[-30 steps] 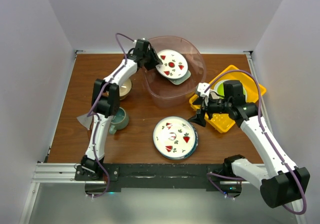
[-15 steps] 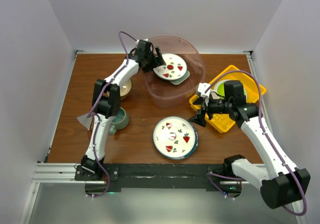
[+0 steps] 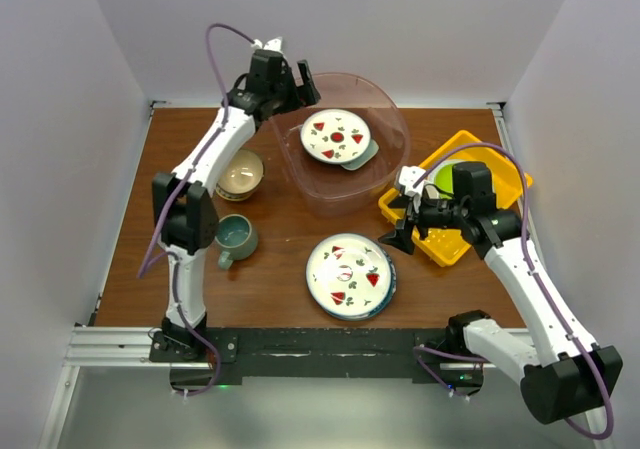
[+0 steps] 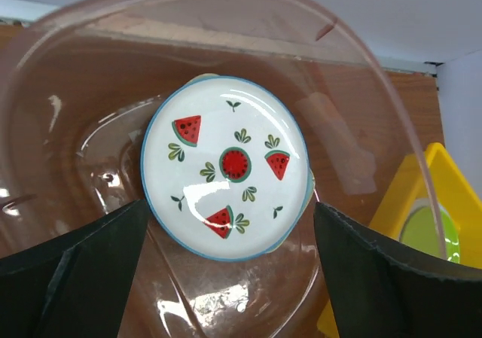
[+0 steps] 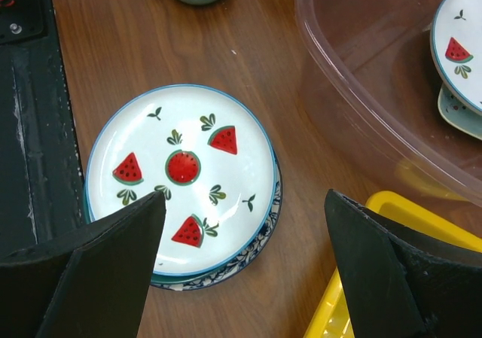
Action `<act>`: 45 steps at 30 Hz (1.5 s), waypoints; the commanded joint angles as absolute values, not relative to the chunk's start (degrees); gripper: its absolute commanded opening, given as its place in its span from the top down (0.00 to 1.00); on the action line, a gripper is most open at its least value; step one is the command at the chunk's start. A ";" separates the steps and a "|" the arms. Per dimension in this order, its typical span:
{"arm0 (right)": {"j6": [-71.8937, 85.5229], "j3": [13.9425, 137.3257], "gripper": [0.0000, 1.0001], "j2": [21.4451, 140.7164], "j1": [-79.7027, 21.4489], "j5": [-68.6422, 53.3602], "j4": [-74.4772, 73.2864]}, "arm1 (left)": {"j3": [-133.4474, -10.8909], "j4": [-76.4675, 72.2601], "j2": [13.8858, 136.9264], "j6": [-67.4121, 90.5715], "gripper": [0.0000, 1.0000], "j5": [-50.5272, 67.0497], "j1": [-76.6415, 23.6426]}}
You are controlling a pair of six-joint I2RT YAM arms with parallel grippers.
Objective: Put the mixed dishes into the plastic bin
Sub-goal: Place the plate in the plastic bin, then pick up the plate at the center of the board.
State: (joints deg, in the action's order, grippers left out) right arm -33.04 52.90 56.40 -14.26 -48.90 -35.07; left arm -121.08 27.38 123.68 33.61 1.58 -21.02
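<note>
I'm seeing glossy white, blue-rimmed watermelon plate (image 4: 224,169) lying flat in plastic bin (image 3: 330,194) | left gripper (image 4: 230,270) over bin gaping, empty | right gripper (image 5: 241,270) beside bin gaping, empty

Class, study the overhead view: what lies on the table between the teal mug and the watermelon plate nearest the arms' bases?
Nothing. Only bare wooden table separates the mug from the plate, as the overhead view shows.

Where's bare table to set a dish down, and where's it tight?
Bare table lies between the teal mug and the plate stack, and along the front edge. Inside the plastic bin, floor beside the watermelon plate is free. Crowded: between bin, yellow tray and right tool.
</note>
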 commanded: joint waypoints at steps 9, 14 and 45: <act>-36.03 54.23 0.09 54.41 -13.54 -49.74 -35.59 | -101.17 14.77 99.25 24.96 0.00 3.42 -20.13; -40.16 57.74 0.08 55.63 -13.54 -50.36 -40.77 | -94.93 12.31 93.00 23.21 0.00 5.80 -19.60; -61.26 63.28 0.02 59.33 -13.62 -59.15 -56.34 | -41.59 5.54 39.64 9.41 0.00 11.60 -18.19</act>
